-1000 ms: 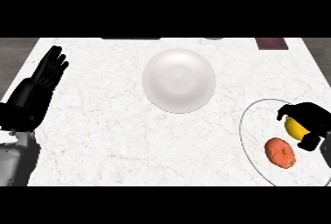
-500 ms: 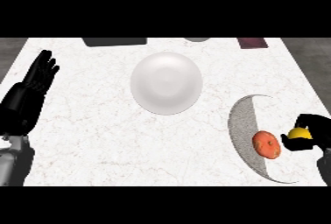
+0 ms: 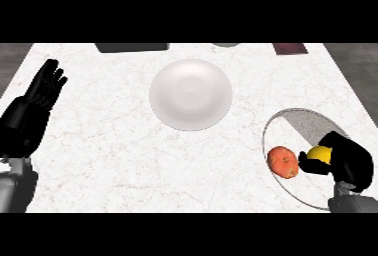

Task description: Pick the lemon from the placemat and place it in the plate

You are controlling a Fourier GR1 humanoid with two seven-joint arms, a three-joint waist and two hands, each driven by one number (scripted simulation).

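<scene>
Nearest, at the counter's (image 3: pixel 111 150) right edge, the robot's right hand (image 3: pixel 347 160) curls round a yellow lemon (image 3: pixel 320 154), fingers wrapped over it so that only its left side shows. The hand sits over a round grey placemat (image 3: pixel 295 122) that lies near the counter's right edge. Just beside the lemon, on the same placemat, lies an orange-red fruit (image 3: pixel 283 161); whether the two touch cannot be told. The lemon appears gripped ready for lifting, so the picking step seems in hand rather than finished.

At the counter's left edge, the left hand (image 3: pixel 37 105) rests open with fingers straight and pointing away, holding nothing and keeping out of the way.

Farther on, toward the middle of the counter, a white plate (image 3: pixel 190 94) stands bare, well apart from the lemon. It is the target, so the carry likely runs leftward and away from the robot.

Along the far edge sit a dark flat object (image 3: pixel 131 47), a pale round object (image 3: pixel 225 45) and a dark red object (image 3: pixel 289 48), all cut off.
</scene>
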